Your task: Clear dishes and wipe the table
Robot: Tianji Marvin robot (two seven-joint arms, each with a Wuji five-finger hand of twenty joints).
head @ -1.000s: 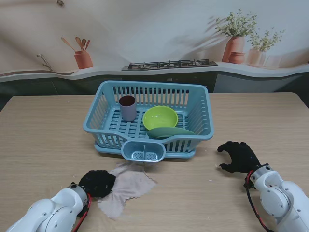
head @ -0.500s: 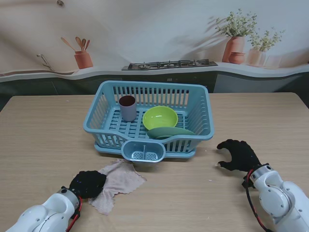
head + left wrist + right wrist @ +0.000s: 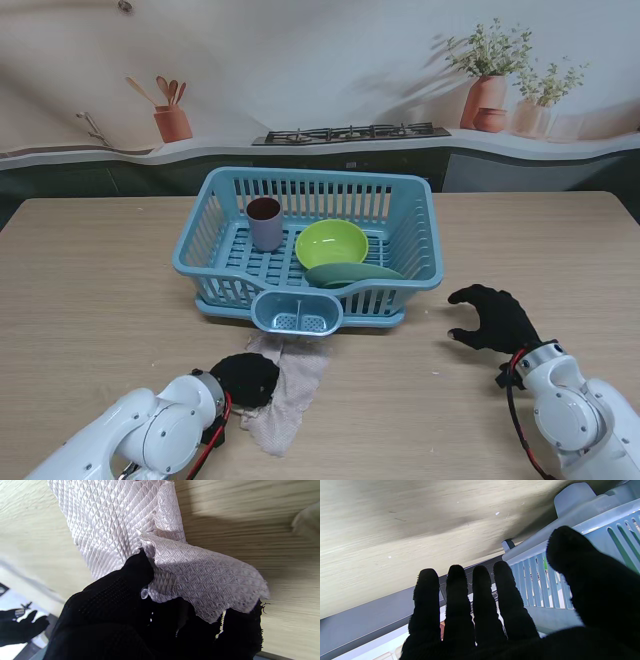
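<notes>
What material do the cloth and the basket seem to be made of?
Cloth: probably a thin woven or microfibre fabric, matte, with a quilted diamond texture and soft folds. Basket: looks like moulded plastic, light blue, smooth with a slight sheen, its walls slotted.

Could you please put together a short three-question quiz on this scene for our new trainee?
1. True or false: the cup stands upright inside the blue dish basket.
2. Which hand is on the wiping cloth?
A. left hand
B. right hand
C. both
3. Fill in: in the basket, the lime green bowl sits to the ____ of the cup, seen from the robot's side.

Key
1. True. The cup stands in the basket's far left corner.
2. A. The left hand's fingers bunch the cloth on the wooden table; the right hand is open, holding nothing.
3. right.
</notes>
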